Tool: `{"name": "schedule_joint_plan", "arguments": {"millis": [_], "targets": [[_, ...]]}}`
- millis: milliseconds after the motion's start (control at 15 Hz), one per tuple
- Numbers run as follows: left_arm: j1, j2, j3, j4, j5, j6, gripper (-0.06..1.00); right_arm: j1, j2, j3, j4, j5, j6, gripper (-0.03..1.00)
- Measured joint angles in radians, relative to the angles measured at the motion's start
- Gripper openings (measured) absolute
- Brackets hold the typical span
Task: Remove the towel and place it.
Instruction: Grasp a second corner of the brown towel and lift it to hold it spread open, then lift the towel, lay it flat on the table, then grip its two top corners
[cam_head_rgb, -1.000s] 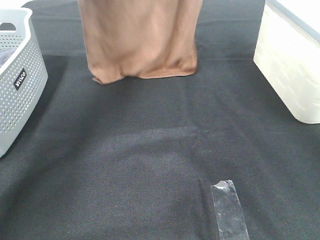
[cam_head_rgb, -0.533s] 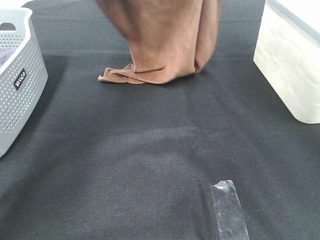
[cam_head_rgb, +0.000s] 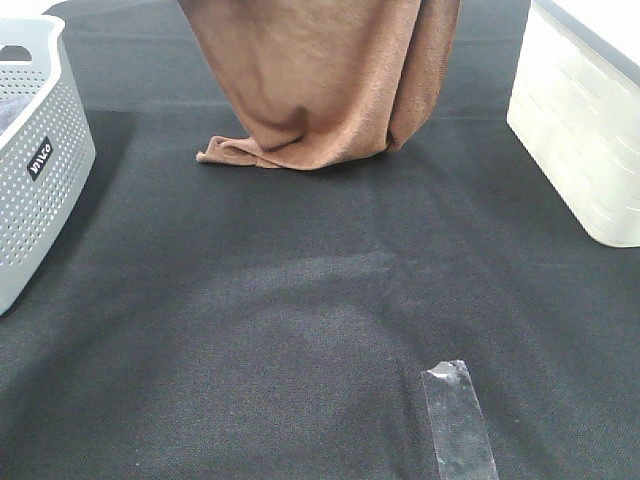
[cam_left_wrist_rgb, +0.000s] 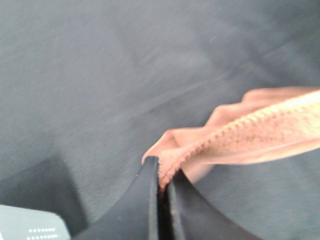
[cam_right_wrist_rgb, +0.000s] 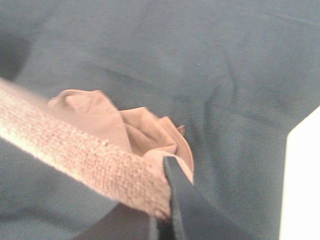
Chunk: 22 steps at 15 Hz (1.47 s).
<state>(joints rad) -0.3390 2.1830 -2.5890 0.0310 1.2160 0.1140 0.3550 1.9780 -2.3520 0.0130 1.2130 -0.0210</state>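
exterior high view: the towel (cam_head_rgb: 325, 85) hangs at the far middle, lower edge crumpled on the black cloth (cam_head_rgb: 300, 320), while the left gripper (cam_left_wrist_rgb: 161, 172) and right gripper (cam_right_wrist_rgb: 164, 200) each clamp its hem, apparently to spread it flat.

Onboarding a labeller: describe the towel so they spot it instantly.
On the black tablecloth, a grey basket sits left and a white bin right. The towel hangs between them at the far side, bottom edge bunched on the cloth. It's the only brown thing.
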Motion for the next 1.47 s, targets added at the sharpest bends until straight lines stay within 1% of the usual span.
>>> {"name": "schedule_joint_plan", "arguments": {"millis": [133,200,333,467,667,867,1067,1267,1467], "targets": [[0.000,-0.110,0.144,-0.001,0.000,-0.004,0.00,0.000,-0.076,0.079,0.062,0.002,-0.005,0.00],[0.000,-0.175,0.238,-0.004,-0.001,-0.006,0.00,0.000,-0.129,0.148,0.084,0.002,-0.006,0.00],[-0.001,-0.331,0.419,-0.031,-0.001,-0.007,0.00,0.000,-0.227,0.308,0.118,0.001,-0.012,0.00],[-0.006,-0.489,0.642,-0.059,-0.004,-0.022,0.00,0.001,-0.342,0.501,0.151,0.000,-0.013,0.00],[-0.015,-0.740,0.954,-0.112,-0.013,-0.054,0.00,0.010,-0.513,0.742,0.223,-0.009,-0.015,0.00],[-0.018,-0.939,1.195,-0.163,-0.031,-0.088,0.00,0.012,-0.650,0.928,0.306,-0.012,-0.018,0.00],[-0.018,-1.064,1.350,-0.214,-0.042,-0.105,0.00,0.012,-0.752,1.060,0.347,-0.013,-0.020,0.00],[-0.018,-1.131,1.458,-0.269,-0.050,-0.092,0.00,0.012,-0.836,1.153,0.364,-0.014,-0.020,0.00],[-0.018,-1.169,1.536,-0.321,-0.054,-0.074,0.00,0.012,-0.927,1.261,0.389,-0.015,-0.020,0.00]]}}
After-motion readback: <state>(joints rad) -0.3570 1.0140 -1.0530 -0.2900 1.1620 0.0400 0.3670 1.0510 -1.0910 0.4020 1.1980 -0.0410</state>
